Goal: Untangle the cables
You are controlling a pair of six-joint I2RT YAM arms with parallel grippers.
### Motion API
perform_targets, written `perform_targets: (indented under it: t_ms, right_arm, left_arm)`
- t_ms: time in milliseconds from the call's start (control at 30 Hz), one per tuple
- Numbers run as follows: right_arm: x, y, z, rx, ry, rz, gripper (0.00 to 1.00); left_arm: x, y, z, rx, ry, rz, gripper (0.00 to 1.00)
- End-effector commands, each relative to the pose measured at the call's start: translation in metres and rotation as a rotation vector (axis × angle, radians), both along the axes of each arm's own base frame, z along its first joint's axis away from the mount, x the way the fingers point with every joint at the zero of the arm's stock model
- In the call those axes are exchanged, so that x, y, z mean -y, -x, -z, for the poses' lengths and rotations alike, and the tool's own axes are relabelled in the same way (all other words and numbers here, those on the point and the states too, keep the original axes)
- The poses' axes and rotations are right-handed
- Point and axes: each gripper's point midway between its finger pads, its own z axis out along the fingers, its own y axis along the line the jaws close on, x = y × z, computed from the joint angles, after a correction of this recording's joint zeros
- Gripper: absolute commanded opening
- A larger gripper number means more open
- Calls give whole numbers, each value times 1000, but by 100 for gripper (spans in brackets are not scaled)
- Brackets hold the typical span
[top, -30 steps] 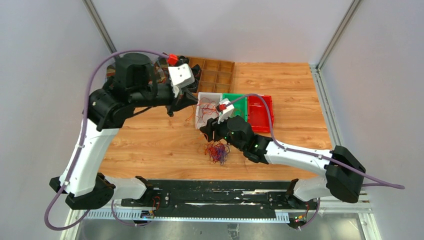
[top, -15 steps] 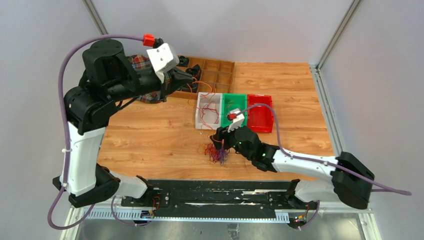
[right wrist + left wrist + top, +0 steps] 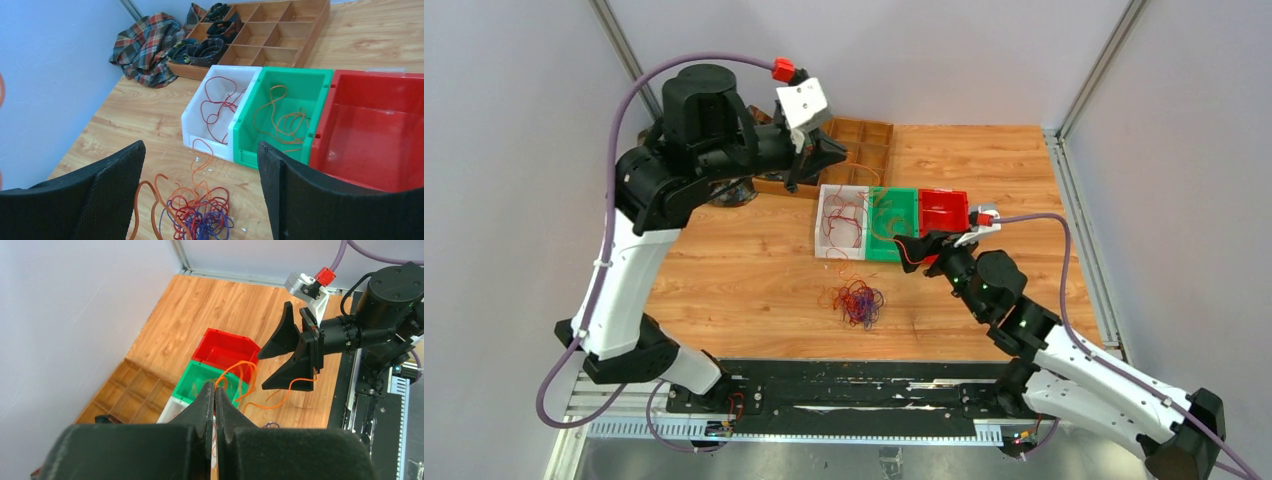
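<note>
- The left claw (image 3: pixel 215 390) is high over the far side of the surface (image 3: pixel 724 270). It is pinched fully shut on a thin orange cable (image 3: pixel 240 372) that loops down towards the green bin (image 3: pixel 894 192).
- The right claw (image 3: pixel 200 150) is spread wide with nothing in it, well above the surface by the near edge of the green and red bins.
- The tangle (image 3: pixel 856 303) of red, orange and purple cables lies on the surface, just near of the white bin (image 3: pixel 827 252).
- A red cable (image 3: pixel 220 107) sits in the white bin and orange loops (image 3: pixel 280 120) in the green one. The red bin (image 3: pixel 944 215) looks bare.
- Risk: the held cable passes just beside the right claw's lower finger, and I cannot tell if it touches. A snag there could jerk it from the pinch.
- Risk: lifting higher could drag the orange loops back out of the bin, or tug the bin itself.
- Risk: the wide claw may scoop several strands from the tangle at once and raise the whole knot.
</note>
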Motion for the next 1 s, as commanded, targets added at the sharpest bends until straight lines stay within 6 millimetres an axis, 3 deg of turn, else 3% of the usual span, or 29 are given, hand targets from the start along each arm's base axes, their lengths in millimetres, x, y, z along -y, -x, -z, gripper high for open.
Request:
perform_targets:
  t_ms: [0,100,200,300,367,600,800,967]
  right_arm:
    - [33,-5,-6,-21,30,133,82]
    - [58,-4,-18,12,21,226,81]
    - [71,3,-29,56,5,245,80]
    - [81,6,-33,68,17,269,80]
    - [86,4,-32,59,38,299,80]
    - [90,1,-32,51,71,324,80]
    - [94,1,-25,22,80,348,77]
    - [106,3,-19,1,77,398,74]
  left_arm:
    - [24,-9,1,1,12,23,0]
    - [30,-21,16,15,-40,-8,0]
    - [23,-46,28,67,-117,-114,0]
    - [18,-70,30,122,-153,-209,0]
    - [25,-73,31,127,-139,-194,0]
    - [55,-75,25,68,-45,-123,0]
    - [58,-98,29,139,-56,-180,1]
    - [65,-125,49,208,-106,-218,0]
